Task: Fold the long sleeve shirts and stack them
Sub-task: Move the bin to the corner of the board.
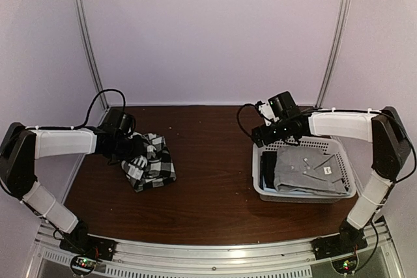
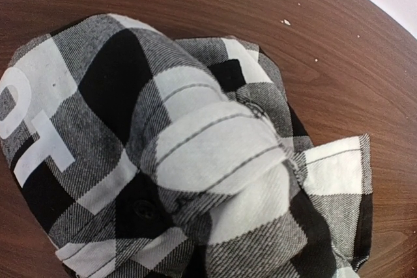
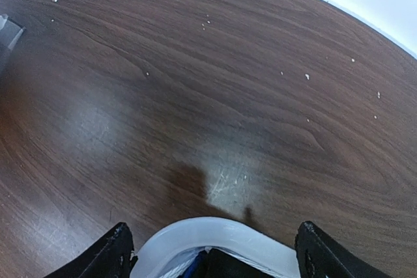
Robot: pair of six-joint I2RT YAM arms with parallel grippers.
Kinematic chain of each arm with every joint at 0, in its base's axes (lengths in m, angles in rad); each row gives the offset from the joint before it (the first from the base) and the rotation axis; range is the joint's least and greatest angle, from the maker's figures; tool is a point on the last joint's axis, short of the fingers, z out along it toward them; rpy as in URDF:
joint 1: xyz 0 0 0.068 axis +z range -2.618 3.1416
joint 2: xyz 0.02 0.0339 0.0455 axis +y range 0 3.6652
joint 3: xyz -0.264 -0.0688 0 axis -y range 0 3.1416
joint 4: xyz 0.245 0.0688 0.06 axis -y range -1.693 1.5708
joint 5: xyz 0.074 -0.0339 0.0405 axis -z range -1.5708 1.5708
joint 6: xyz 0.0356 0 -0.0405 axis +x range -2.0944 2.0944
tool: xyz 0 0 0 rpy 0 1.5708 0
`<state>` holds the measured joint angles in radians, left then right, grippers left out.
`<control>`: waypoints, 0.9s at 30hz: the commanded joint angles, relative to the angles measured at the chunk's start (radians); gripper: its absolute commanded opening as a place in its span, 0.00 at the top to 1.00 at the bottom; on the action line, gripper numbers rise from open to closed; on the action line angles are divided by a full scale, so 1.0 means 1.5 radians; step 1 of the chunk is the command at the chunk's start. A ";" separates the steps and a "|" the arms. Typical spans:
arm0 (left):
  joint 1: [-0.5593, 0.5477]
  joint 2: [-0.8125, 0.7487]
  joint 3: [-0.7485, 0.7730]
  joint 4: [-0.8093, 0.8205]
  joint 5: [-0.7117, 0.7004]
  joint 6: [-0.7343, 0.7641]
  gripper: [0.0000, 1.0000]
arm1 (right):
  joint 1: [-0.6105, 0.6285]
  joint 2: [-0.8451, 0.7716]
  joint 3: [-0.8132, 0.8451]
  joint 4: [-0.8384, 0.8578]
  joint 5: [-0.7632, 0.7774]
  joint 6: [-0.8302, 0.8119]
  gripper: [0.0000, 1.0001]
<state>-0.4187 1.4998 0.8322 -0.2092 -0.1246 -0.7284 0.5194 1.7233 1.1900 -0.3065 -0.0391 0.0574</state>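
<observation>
The black-and-white checked long sleeve shirt [image 1: 151,162] lies crumpled on the left half of the table. My left gripper [image 1: 128,145] is at its left edge. In the left wrist view the checked shirt [image 2: 195,141] fills most of the frame and bunches up toward the lens, hiding the fingers, so the gripper is shut on the cloth. The grey long sleeve shirt [image 1: 309,170] lies folded in the white basket [image 1: 306,196] on the right. My right gripper [image 1: 262,136] hovers over the basket's back left corner. It is open [image 3: 218,255], its fingers apart on either side of the basket rim [image 3: 208,229], holding nothing.
A dark cloth [image 1: 267,167] lies in the left part of the basket beside the grey shirt. The brown wooden table [image 1: 215,161] spreads between the checked shirt and the basket. White walls and metal posts close off the back and sides.
</observation>
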 commanded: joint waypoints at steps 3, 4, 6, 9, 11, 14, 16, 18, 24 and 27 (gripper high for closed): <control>0.004 -0.017 -0.001 0.029 0.027 -0.001 1.00 | -0.022 -0.060 -0.137 -0.149 0.023 0.059 0.14; 0.004 -0.017 -0.002 0.031 0.031 -0.001 1.00 | -0.025 -0.076 -0.150 -0.152 0.034 0.063 0.13; 0.004 -0.017 -0.003 0.035 0.036 -0.002 1.00 | -0.029 -0.102 -0.170 -0.158 0.045 0.072 0.13; 0.004 -0.012 -0.004 0.039 0.044 -0.004 1.00 | -0.031 -0.130 -0.176 -0.169 0.053 0.093 0.13; 0.004 -0.013 -0.005 0.042 0.048 -0.005 1.00 | -0.031 -0.142 -0.163 -0.180 0.059 0.105 0.14; 0.004 -0.013 -0.008 0.046 0.053 -0.006 1.00 | 0.004 -0.146 -0.105 -0.193 0.060 0.126 0.14; 0.004 -0.013 -0.008 0.047 0.053 -0.007 1.00 | 0.053 -0.133 -0.062 -0.208 0.085 0.139 0.14; 0.004 -0.016 -0.009 0.047 0.053 -0.008 1.00 | 0.092 -0.114 -0.025 -0.218 0.105 0.166 0.14; 0.004 -0.023 -0.017 0.048 0.053 -0.011 1.00 | 0.197 -0.083 -0.029 -0.169 0.045 0.267 0.24; 0.004 -0.025 -0.017 0.049 0.056 -0.010 1.00 | 0.227 -0.078 -0.065 -0.153 0.012 0.308 0.28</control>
<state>-0.4175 1.4952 0.8181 -0.1806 -0.0635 -0.7349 0.8204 1.5906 1.1439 -0.5453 0.0372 0.3958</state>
